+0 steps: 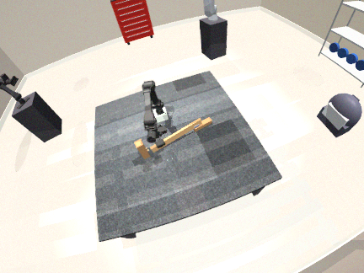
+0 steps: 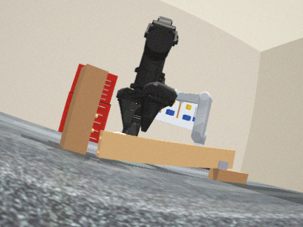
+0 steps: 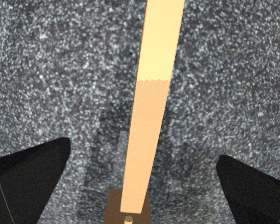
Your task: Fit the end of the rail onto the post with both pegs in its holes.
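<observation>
The long wooden rail [image 1: 181, 134] [image 2: 165, 152] [image 3: 152, 100] has its near end down on the table, a small gap from the post [image 1: 142, 148] [image 2: 82, 114] [image 3: 114, 205]. Its far end is at the bracket [image 2: 223, 164] on the low footboard block [image 2: 231, 176] [image 1: 208, 121]. The upper peg [image 2: 96, 115] and lower peg [image 2: 92, 129] stick out of the post toward the rail, outside its end. My gripper [image 1: 160, 137] [image 2: 135, 131] [image 3: 147, 155] is open and empty over the rail's near part. In the wrist view the rail runs between the spread fingers, touching neither.
The arm's white base [image 1: 161, 115] stands on the dark table [image 1: 190, 184] behind the rail. The upright post stands close to the gripper at the rail's near end. A red cabinet [image 1: 131, 13], other arms on pedestals and a shelf stand off the table.
</observation>
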You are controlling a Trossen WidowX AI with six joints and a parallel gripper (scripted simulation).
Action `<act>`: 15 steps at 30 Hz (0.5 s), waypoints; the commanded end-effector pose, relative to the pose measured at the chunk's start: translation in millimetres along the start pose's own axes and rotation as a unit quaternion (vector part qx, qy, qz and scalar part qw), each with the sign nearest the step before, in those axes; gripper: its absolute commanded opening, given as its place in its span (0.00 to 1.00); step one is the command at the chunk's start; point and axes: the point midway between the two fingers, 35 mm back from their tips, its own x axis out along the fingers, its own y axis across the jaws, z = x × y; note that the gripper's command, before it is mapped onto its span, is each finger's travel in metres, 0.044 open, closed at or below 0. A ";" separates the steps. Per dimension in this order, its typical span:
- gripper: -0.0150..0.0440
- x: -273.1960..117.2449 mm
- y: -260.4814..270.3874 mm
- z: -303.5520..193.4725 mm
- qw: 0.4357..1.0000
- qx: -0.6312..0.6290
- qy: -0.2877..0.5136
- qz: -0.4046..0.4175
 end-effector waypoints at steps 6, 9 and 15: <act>1.00 15.9 0.5 0.9 1.000 -0.003 -0.003 0.002; 1.00 20.8 0.4 0.9 1.000 -0.003 -0.003 0.002; 1.00 30.4 0.3 1.0 1.000 -0.003 -0.003 0.002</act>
